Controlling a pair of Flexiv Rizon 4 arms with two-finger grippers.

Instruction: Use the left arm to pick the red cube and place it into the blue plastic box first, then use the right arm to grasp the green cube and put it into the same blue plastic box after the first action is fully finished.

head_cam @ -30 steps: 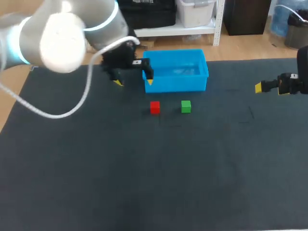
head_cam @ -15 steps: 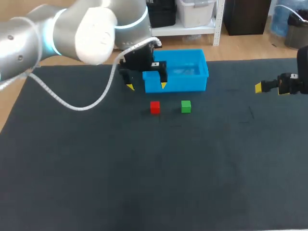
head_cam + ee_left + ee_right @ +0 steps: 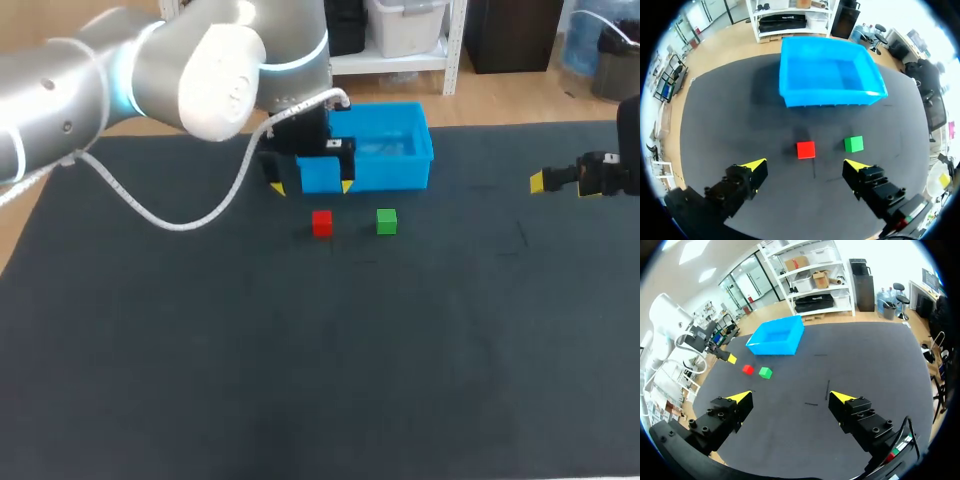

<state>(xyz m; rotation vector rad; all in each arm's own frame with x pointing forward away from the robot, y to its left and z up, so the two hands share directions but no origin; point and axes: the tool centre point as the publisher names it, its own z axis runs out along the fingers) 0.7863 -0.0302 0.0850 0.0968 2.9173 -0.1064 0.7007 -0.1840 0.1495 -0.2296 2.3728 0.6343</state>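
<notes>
— On the bench (image 3: pixel 300 380), where's the red cube (image 3: pixel 321 222)?
— In front of the blue box (image 3: pixel 385 172) (green cube (image 3: pixel 386 221) beside it), just ahead of the left gripper (image 3: pixel 806 165), which stands wide open
— And the right gripper (image 3: pixel 790 396)?
— Also wide, well apart from both cubes

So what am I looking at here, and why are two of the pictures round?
A robot with two arms at a dark table. One picture looks down from above and behind it; the round ones come from cameras on each wrist, looking along the fingers. The yellow-tipped prongs are grippers. The left gripper hangs open near the red cube, the green cube beside it, a blue box behind them. The right gripper sits open off to the side. Nothing is held.
</notes>
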